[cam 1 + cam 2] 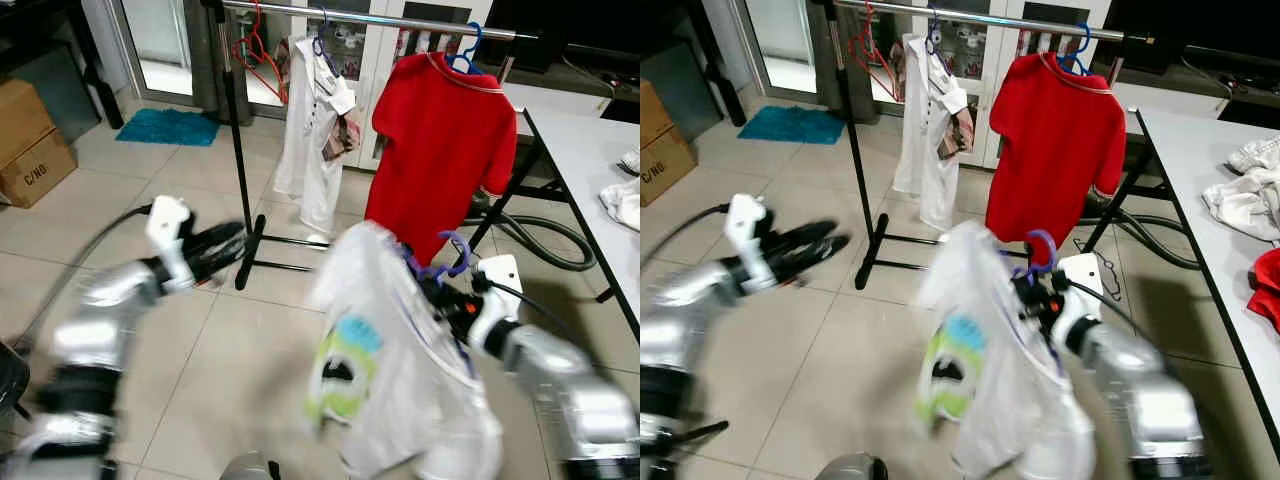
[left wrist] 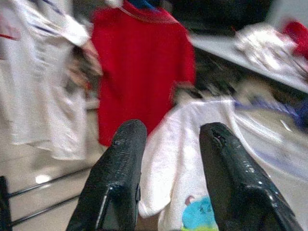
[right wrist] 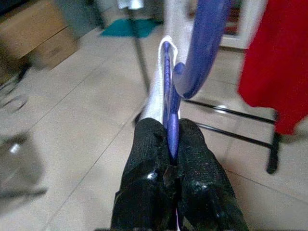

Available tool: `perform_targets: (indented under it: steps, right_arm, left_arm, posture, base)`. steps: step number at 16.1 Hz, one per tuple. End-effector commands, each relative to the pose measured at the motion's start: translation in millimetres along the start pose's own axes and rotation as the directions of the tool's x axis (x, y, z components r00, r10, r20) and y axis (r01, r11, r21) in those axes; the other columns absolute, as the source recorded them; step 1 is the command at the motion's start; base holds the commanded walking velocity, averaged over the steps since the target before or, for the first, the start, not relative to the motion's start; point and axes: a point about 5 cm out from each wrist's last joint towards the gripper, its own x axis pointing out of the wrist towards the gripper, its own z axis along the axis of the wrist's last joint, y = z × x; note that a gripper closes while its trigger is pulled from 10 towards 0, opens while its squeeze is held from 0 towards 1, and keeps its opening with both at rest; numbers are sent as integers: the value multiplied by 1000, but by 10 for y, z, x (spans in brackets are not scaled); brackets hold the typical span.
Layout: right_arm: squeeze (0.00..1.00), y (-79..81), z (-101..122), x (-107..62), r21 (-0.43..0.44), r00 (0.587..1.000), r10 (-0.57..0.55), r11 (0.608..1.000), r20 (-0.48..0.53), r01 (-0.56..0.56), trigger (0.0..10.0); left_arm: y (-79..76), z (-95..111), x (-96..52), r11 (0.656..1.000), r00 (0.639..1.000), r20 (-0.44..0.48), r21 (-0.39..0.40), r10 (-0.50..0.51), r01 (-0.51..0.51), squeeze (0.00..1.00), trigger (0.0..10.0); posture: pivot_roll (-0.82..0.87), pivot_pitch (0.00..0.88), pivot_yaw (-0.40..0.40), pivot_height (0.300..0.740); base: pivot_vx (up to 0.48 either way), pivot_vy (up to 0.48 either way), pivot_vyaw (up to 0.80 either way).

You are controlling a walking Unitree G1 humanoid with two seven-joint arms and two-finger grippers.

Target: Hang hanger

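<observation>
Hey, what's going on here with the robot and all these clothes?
The robot is in the middle of hanging laundry. Its right claw is shut on a purple hanger that carries a white t-shirt with a blue and green print, held out in front of it. Its left claw is open and raised beside the shirt, holding nothing. Ahead stands a clothes rack that already holds a red shirt and a white garment. The purple hanger is not yet on the rail.

Red shirt (image 1: pixel 440 150), cardboard box (image 1: pixel 28 140), teal mat (image 1: pixel 168 127)
</observation>
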Motion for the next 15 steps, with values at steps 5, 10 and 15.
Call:
perform_targets:
  steps: [5,10,15]
  right_arm:
    - [0,-82,4,32,-36,983,-185,982,17,185,6157]
    - [0,-82,4,32,-36,983,-185,982,17,185,6157]
    - [0,-82,4,32,-36,983,-185,982,17,185,6157]
  left_arm:
    - [-44,19,-27,995,995,31,-5,98,-98,0,10000]
    - [-44,19,-27,995,995,31,-5,98,-98,0,10000]
    - [-44,19,-27,995,995,31,-5,98,-98,0,10000]
  posture:
    - [64,0,-39,740]
    - [64,0,-39,740]
    - [64,0,-39,740]
  base:
    - [0,0,0]
    - [0,0,0]
    - [0,0,0]
